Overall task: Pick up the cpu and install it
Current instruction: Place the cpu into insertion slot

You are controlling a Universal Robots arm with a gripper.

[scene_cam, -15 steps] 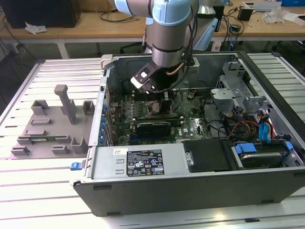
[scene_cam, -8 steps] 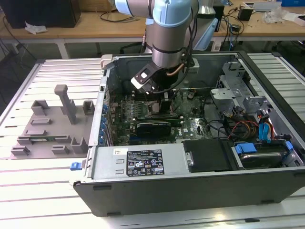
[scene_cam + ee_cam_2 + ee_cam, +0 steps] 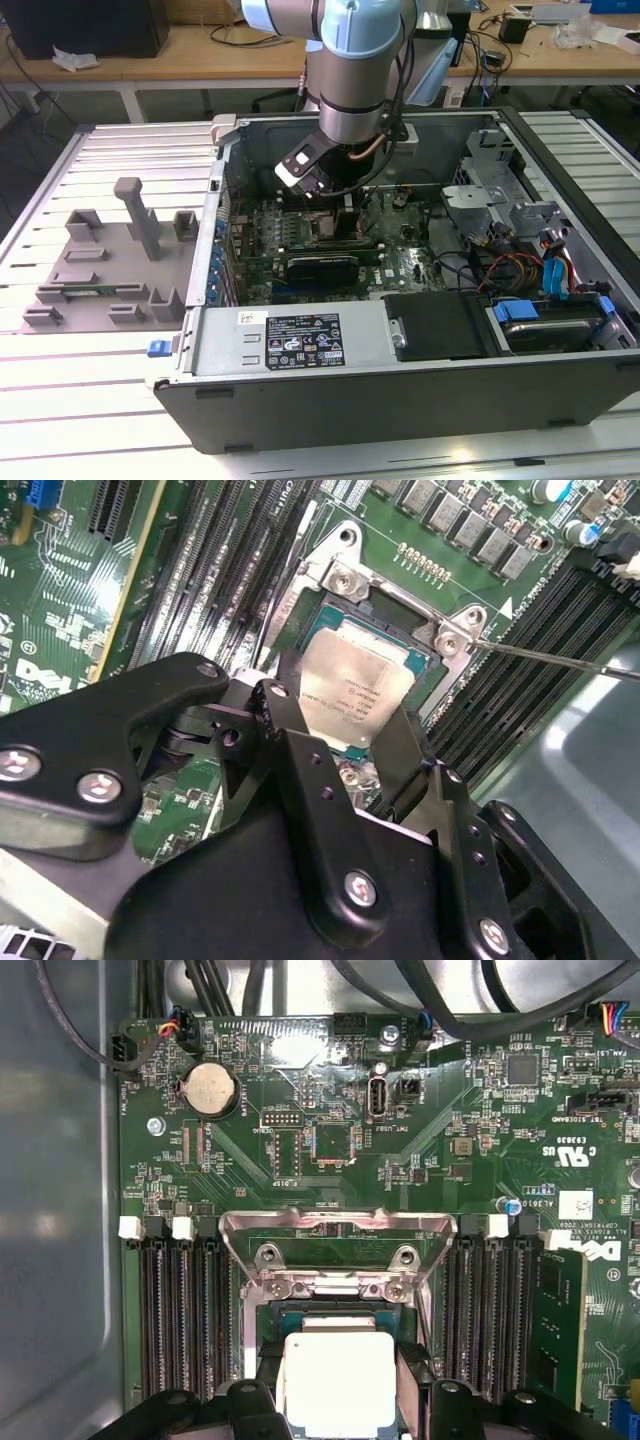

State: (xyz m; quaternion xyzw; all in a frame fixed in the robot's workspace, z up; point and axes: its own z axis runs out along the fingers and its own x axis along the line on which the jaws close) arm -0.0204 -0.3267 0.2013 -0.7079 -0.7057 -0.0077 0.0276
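The cpu (image 3: pixel 357 692) is a flat square chip with a shiny silver top, also seen in the first wrist view (image 3: pixel 340 1378). My gripper (image 3: pixel 345 714) is shut on it, one black finger (image 3: pixel 266 1385) against each of two opposite edges. The chip sits level over the open, metal-framed socket (image 3: pixel 335 1282) on the green motherboard (image 3: pixel 300 1110), low in the socket's opening; whether it rests on the contacts I cannot tell. In the exterior view the arm's wrist (image 3: pixel 350 100) reaches down into the open computer case (image 3: pixel 300 345), with the gripper (image 3: pixel 345 212) over the board.
Memory slots (image 3: pixel 180 1310) flank the socket on both sides. A thin metal lever (image 3: pixel 560 660) sticks out beside the socket. A black card (image 3: pixel 320 268) stands near the gripper, with cables and drive bays (image 3: pixel 540 260) at the exterior view's right. A grey fixture tray (image 3: pixel 110 260) lies outside the case.
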